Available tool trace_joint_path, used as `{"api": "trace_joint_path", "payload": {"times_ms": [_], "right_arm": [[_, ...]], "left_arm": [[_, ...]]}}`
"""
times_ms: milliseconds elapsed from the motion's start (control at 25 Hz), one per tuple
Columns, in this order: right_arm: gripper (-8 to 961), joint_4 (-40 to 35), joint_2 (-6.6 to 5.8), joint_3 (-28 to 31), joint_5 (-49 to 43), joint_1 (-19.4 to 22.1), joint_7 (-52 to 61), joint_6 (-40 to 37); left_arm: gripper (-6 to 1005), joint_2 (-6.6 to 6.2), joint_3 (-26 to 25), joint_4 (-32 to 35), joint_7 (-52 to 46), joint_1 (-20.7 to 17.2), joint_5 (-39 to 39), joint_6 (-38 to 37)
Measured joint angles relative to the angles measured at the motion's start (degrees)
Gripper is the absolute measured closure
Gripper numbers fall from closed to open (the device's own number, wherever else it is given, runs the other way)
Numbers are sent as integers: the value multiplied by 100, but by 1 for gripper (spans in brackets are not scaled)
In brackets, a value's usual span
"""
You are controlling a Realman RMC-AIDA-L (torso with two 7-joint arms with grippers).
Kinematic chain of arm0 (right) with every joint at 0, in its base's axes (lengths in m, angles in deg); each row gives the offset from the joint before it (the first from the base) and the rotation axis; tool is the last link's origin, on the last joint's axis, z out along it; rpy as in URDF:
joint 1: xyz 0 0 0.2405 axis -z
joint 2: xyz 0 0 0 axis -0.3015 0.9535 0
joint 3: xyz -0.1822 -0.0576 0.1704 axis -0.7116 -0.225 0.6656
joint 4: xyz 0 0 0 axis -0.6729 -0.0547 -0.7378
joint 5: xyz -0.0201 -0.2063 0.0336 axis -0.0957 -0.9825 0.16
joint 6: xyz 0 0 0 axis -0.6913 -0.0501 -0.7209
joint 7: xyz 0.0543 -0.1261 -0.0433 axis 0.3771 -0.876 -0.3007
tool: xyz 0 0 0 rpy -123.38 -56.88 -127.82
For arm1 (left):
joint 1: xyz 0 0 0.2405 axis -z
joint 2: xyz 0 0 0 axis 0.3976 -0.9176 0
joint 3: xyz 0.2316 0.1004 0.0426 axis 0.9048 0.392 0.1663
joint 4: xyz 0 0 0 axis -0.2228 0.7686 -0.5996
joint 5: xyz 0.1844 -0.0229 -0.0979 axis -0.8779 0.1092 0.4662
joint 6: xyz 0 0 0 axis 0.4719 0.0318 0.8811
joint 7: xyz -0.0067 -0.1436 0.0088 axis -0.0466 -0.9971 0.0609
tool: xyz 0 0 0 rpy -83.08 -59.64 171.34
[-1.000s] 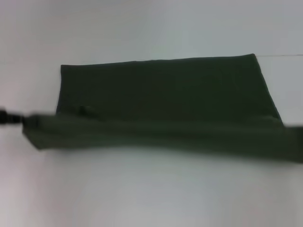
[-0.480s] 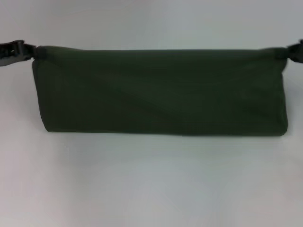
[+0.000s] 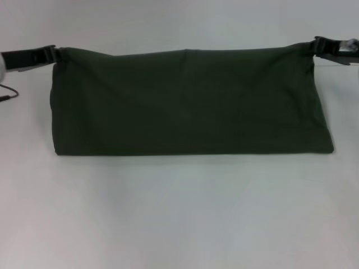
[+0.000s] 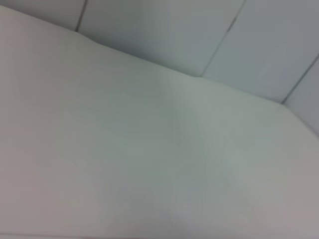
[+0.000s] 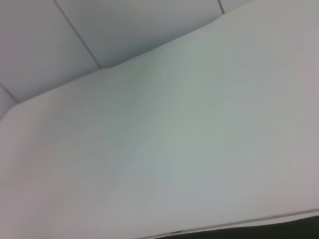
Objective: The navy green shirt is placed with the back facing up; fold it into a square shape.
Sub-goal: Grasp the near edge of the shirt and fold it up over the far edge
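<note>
The dark olive-green shirt (image 3: 190,103) lies across the white table as a wide folded band, plain side showing, its near fold line straight. My left gripper (image 3: 53,55) is shut on the far left corner of the shirt. My right gripper (image 3: 314,46) is shut on the far right corner. The far edge stretches between the two grippers and sags a little in the middle. Both wrist views show only bare white table (image 4: 149,149); a dark sliver of the shirt (image 5: 279,230) shows at the edge of the right wrist view.
The white table (image 3: 179,213) stretches in front of the shirt and behind it. A thin dark cable (image 3: 8,94) hangs by my left arm at the left edge. Panel seams show beyond the table in the wrist views.
Both grippers have carried the shirt's edge from the near side up and over to the far side. The shirt has gone from a half-lifted fold to a doubled band with its far edge still held up off the table.
</note>
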Motion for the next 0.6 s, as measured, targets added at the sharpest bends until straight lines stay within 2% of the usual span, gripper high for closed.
{"api": "trace_joint_path", "payload": {"times_ms": [320, 600], "right_arm": [[867, 325, 243, -299, 0, -212, -42, 1062], [862, 338, 400, -364, -1, -210, -43, 1589]], "left_arm": [[928, 377, 8, -291, 729, 75, 467, 1023], [900, 486, 11, -611, 1044, 166, 676, 1754]]}}
